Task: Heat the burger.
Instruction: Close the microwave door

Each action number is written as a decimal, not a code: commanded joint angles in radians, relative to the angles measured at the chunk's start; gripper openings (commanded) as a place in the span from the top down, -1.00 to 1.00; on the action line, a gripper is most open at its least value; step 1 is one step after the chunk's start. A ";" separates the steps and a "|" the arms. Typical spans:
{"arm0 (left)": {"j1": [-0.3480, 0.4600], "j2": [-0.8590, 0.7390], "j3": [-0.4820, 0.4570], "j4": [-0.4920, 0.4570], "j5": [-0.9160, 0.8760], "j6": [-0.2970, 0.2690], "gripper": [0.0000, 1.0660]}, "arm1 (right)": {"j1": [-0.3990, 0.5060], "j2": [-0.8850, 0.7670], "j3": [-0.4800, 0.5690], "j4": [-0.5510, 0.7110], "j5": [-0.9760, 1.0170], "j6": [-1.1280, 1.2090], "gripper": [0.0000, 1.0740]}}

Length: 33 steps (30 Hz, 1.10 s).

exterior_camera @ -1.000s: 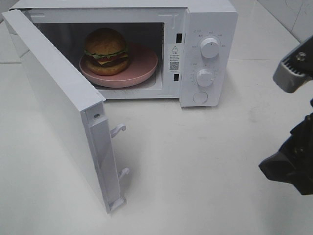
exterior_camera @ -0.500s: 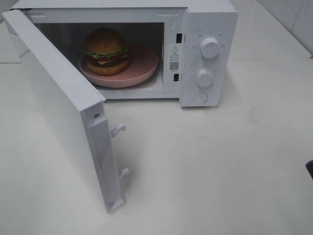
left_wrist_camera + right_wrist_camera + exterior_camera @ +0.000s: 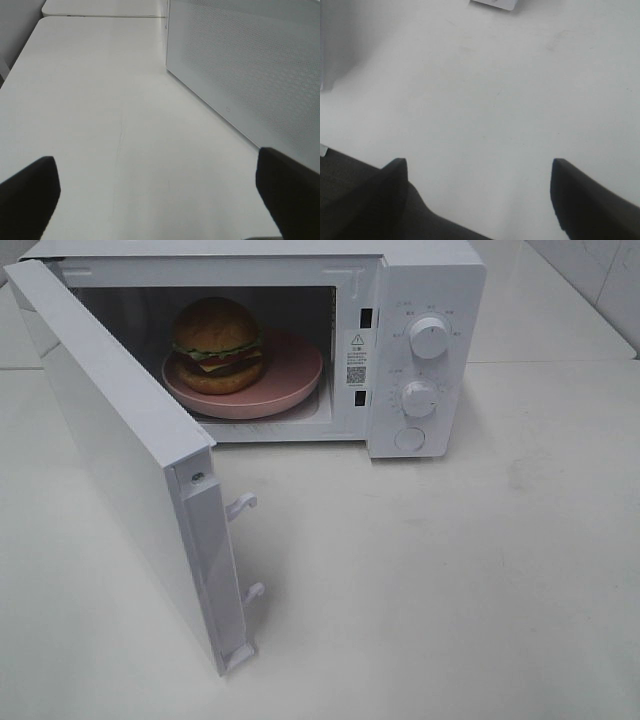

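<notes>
The burger (image 3: 217, 343), with a golden-brown bun, lettuce, cheese and patty, sits on a round pink plate (image 3: 290, 380) inside the white microwave (image 3: 430, 300). The microwave door (image 3: 120, 450) stands wide open, swung out to the left. Neither arm shows in the exterior high view. My left gripper (image 3: 157, 195) is open and empty over the white table, beside the door's perforated outer face (image 3: 250, 65). My right gripper (image 3: 477, 192) is open and empty above bare table.
The microwave has two knobs (image 3: 430, 337) and a round button (image 3: 409, 438) on its right panel. The door's latch hooks (image 3: 243, 504) stick out from its edge. The white table (image 3: 450, 580) extends in front and to the right.
My right arm, seen at the right edge a second ago, has withdrawn out of the exterior high view. The burger, plate and door have not moved.
</notes>
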State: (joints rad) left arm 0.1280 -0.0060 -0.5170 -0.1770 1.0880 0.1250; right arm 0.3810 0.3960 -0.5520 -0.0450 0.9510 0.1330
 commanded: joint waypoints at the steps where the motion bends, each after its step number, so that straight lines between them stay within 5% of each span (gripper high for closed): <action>1: -0.002 -0.015 0.000 -0.002 -0.014 -0.003 -0.88 | -0.049 -0.064 0.025 0.010 -0.036 0.003 -0.42; 13: -0.002 -0.015 0.000 -0.002 -0.014 -0.003 -0.88 | -0.252 -0.277 0.027 0.039 -0.012 0.004 -0.41; 33: -0.002 -0.016 0.000 -0.003 -0.014 -0.003 -0.88 | -0.311 -0.430 0.054 0.064 0.046 -0.008 -0.40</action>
State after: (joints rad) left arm 0.1280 -0.0060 -0.5170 -0.1770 1.0880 0.1250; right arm 0.0760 -0.0030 -0.4990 0.0160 0.9980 0.1310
